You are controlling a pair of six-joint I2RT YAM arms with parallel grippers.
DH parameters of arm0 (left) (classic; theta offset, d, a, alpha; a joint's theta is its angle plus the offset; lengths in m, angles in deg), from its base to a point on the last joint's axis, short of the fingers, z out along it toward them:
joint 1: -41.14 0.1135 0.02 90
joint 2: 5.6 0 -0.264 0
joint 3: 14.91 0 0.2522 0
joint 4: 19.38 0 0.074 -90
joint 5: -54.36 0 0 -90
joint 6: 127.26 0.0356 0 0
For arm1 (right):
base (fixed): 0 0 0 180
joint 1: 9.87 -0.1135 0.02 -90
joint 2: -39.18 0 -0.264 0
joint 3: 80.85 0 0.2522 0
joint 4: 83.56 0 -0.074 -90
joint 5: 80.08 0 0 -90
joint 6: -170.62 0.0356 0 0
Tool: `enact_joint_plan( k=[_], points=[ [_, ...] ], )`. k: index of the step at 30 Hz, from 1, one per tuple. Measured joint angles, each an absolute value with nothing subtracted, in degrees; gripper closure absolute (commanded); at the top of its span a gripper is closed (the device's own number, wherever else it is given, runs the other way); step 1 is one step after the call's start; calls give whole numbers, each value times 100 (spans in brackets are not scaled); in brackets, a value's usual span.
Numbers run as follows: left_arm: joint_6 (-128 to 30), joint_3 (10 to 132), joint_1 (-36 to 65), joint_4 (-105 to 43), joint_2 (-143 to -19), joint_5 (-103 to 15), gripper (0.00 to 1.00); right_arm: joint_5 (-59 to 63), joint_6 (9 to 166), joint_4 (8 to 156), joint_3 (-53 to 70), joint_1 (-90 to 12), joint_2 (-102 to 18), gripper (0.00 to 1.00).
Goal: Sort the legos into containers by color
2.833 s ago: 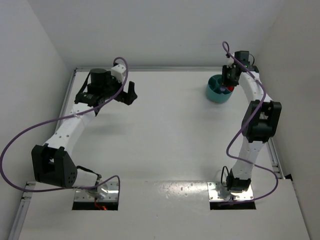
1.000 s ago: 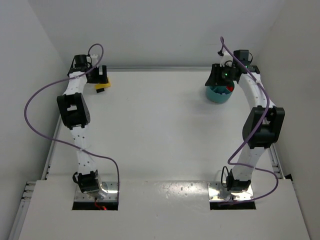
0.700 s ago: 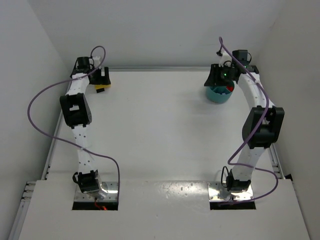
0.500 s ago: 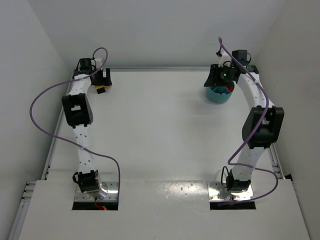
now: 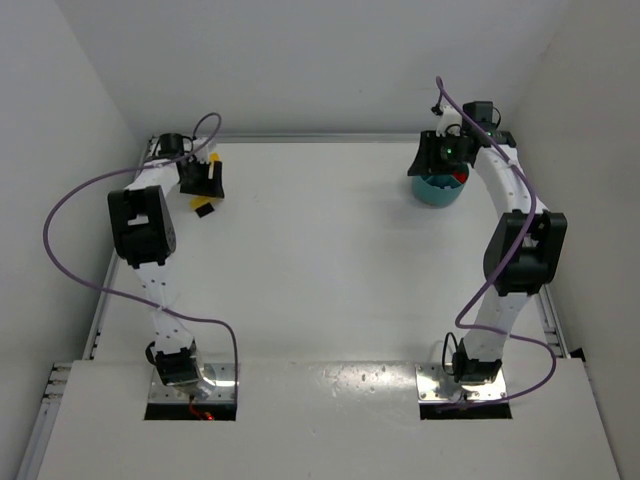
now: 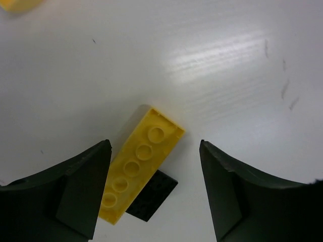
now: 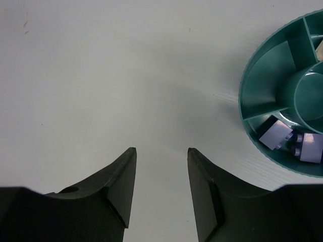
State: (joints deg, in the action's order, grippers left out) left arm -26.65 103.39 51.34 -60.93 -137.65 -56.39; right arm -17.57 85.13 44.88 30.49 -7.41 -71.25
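**Now: left claw straddles a yellow brick, right claw waits by the dish**

Your left claw (image 6: 154,148) stands apart, clamped on nothing. One yellow five-stud brick (image 6: 141,161) lies flat on the counter (image 6: 227,60) between its fingers, set diagonally, with its near end against the left finger. It looks light, rigid and slick, so it will likely pivot under pressure. Pinch its long side walls rather than its ends.

A thin black piece (image 6: 151,196) lies half under the brick. A second yellow piece (image 6: 17,4) sits well beyond the left finger.

Your right claw (image 7: 161,151) is also apart and empty. The single teal dish (image 7: 267,70) is ahead to its right. One compartment holds two clear pale purple bricks (image 7: 275,133), with red (image 5: 460,178) elsewhere, count unclear.
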Motion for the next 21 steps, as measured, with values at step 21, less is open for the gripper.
enact_joint_plan(
  k=[21],
  points=[
    [-2062, 9606, 5173, -6616, -13031, -5538, 30, -1881, 8513, 4490, 3021, -779, -7101, 54]
  ],
)
